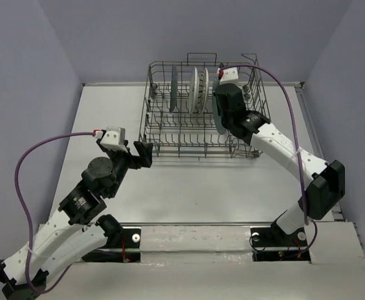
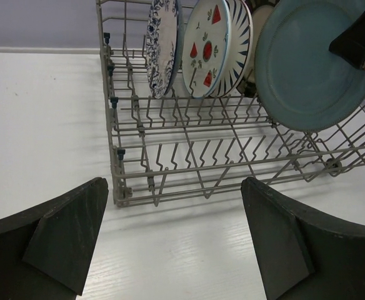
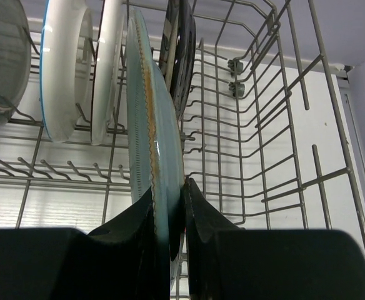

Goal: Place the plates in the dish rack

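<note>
The dish rack [image 1: 170,140] stands at the table's far middle. Upright in it, left to right, are the blue floral plate [image 2: 164,44], the red fruit plate [image 2: 206,47] and the striped plate [image 2: 240,31]. My right gripper [image 3: 169,200] is shut on the rim of the teal-grey plate [image 3: 154,125], holding it upright inside the rack's right part [image 1: 218,115]. The dark glossy plate [image 3: 182,56] stands just beyond it. My left gripper [image 2: 173,212] is open and empty over the table, just before the rack's front left corner [image 1: 144,153].
White table [image 1: 201,187] lies in front of the rack. The rack's raised wire side [image 3: 276,125] is close to the right of the held plate. A purple cable [image 1: 282,84] arcs over the right arm. The table's side edges lie left and right.
</note>
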{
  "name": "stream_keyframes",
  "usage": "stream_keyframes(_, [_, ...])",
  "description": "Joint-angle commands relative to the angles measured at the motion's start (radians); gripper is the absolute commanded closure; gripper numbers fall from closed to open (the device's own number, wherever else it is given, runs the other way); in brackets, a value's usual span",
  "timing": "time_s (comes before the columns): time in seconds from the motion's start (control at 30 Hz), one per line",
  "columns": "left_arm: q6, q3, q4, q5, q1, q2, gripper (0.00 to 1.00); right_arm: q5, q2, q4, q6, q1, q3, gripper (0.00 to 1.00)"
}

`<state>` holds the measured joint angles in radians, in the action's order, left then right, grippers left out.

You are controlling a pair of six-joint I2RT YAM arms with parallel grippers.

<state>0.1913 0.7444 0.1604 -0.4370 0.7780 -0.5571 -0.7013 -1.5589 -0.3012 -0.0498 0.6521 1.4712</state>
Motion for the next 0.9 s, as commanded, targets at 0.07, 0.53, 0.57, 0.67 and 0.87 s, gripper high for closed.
stream_keyframes(0.07, [-0.015,-0.014,-0.05,0.018,-0.013,-0.003,0.01,-0.07,-0.009,0.114,0.016,0.035,0.09,0.93])
stream_keyframes(0.53, [-0.012,-0.017,-0.053,0.032,-0.014,0.002,0.01,-0.263,-0.122,0.067,-0.016,0.115,0.11,0.93])
stream_keyframes(0.57, [-0.012,-0.017,-0.052,0.035,-0.014,0.0,0.01,-0.274,-0.133,0.062,-0.027,0.115,0.11,0.93])
stream_keyframes(0.67, [-0.012,-0.019,-0.053,0.037,-0.014,-0.001,0.01,-0.308,-0.153,0.039,-0.062,0.126,0.11,0.93])
stream_keyframes(0.87, [-0.012,-0.02,-0.055,0.037,-0.014,-0.004,0.01,-0.3,-0.158,0.013,-0.169,0.136,0.048,0.93])
